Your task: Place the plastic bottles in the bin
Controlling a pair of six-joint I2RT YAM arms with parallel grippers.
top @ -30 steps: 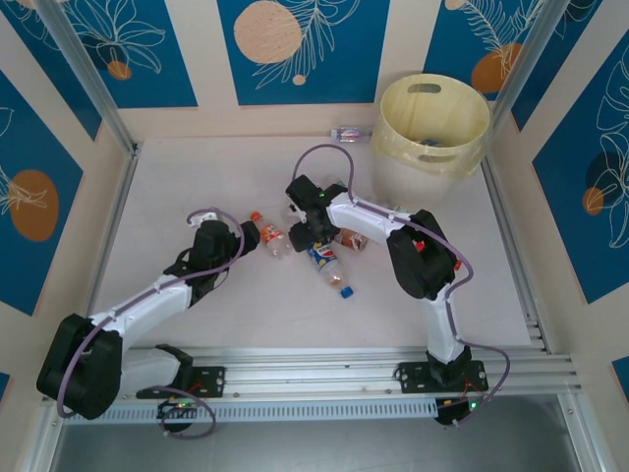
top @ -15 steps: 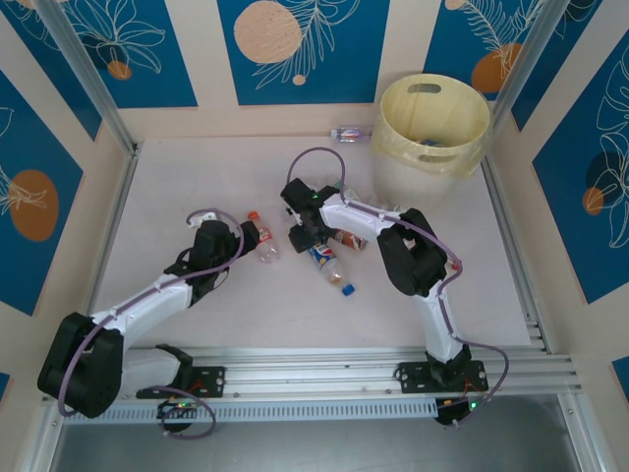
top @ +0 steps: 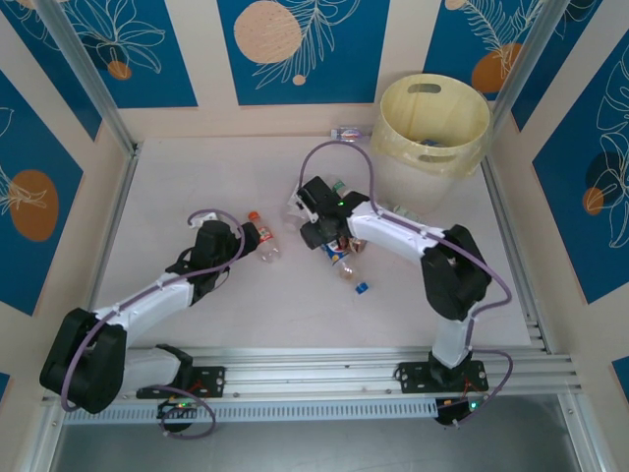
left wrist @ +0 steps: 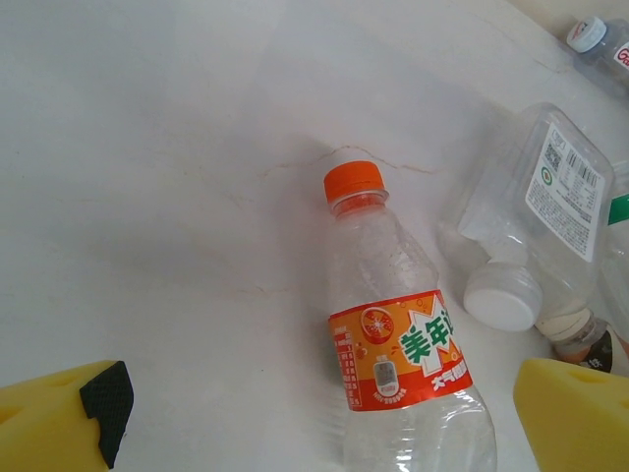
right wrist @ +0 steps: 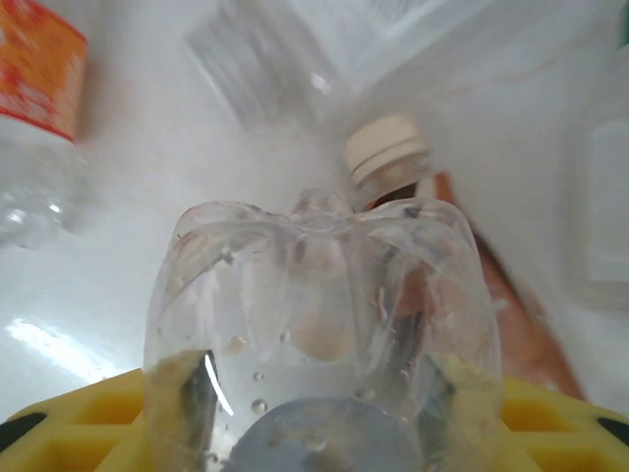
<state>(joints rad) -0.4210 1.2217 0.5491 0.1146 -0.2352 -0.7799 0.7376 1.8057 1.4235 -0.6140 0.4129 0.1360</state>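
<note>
**While my right claw (top: 330, 240) clamps a bottle, the left claw (top: 248, 236) stands wide**

As I read the overhead view, my right arm reaches across the middle of the tabletop (top: 197, 177), and its claw is clenched on a blue-labelled bottle (top: 341, 259). In the right wrist view, that bottle's clear ribbed base sits pinched between the two yellow fingers (right wrist: 88, 423). A small blue piece (top: 361, 287) lies just beyond the bottle toward the near edge. From above I cannot tell whether it is the bottle's cap or something loose.

Just past the gripped bottle lies a brown bottle (right wrist: 393, 162) with a cream cap. A clear square-sided bottle (left wrist: 536, 211) with a white cap rests on its side beside it.

My left claw is released, its fingers spread wide. An orange-capped bottle (left wrist: 393, 324) with an orange label lies flat on the tabletop, left of centre. Its lower end sits between the fingers and its cap points away from them. I see bare tabletop between it and the finger on the left of the wrist view.

The bin (top: 432, 118) stands in the far right corner of the tabletop. Something blue shows low inside it. One more bottle (top: 349, 133) lies along the far edge, just left of the bin.
</note>
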